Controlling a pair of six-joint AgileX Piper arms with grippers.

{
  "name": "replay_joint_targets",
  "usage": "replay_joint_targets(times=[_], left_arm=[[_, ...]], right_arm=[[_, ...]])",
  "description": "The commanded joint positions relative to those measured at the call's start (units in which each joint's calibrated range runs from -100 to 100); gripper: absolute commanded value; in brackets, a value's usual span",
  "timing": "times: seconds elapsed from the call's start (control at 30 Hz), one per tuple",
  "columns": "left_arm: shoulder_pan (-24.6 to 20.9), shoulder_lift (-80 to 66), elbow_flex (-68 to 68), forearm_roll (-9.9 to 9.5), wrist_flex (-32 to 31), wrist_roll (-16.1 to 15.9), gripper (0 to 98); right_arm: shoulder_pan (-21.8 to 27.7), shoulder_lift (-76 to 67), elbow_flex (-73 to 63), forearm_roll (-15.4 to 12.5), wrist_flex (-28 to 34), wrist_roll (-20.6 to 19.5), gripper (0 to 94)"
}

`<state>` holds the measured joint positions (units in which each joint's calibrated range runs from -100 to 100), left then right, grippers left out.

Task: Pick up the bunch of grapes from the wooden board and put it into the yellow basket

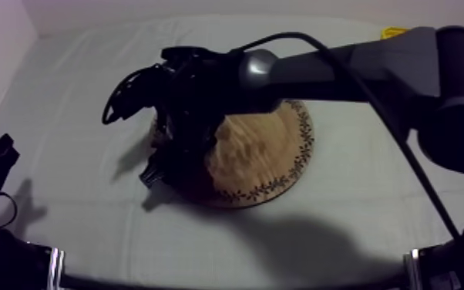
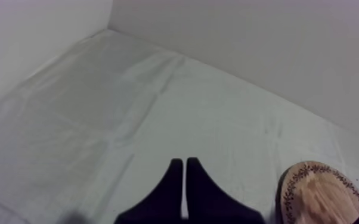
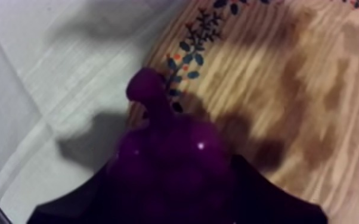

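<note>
Grapes [image 3: 170, 158] sit between the two fingers of the right gripper [image 3: 170, 199], which press on the bunch from both sides. The stem points away from the wrist, over the patterned rim of the board [image 3: 289, 89] on the side toward my left. Whether the bunch is off the wood I can't tell. The basket [image 1: 395, 32] lies well apart at the far right, behind that arm, so the carry should go that way. The left gripper [image 2: 185, 179] is closed on nothing, well away from the board.

Creased grey-white cloth [image 1: 73, 123], pale wall [image 2: 265, 42] behind its far edge
</note>
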<state>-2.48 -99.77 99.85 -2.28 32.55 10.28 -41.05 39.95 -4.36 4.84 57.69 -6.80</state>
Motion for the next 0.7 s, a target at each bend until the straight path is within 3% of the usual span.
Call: replay_joint_targets(times=[0.0, 0.33, 0.67], left_arm=[[0.0, 0.0, 0.0, 0.01, 0.0, 0.0, 0.0], [0.0, 0.0, 0.0, 0.01, 0.0, 0.0, 0.0], [0.0, 0.0, 0.0, 0.01, 0.0, 0.0, 0.0]], right_arm=[[0.0, -2.2, 0.5, 1.0, 2.1, -0.6, 12.0], [3.0, -20.6, 12.8, 3.7, 4.7, -1.0, 11.2], [15.8, -34.1, 14.0, 0.5, 5.9, 3.1, 14.5]])
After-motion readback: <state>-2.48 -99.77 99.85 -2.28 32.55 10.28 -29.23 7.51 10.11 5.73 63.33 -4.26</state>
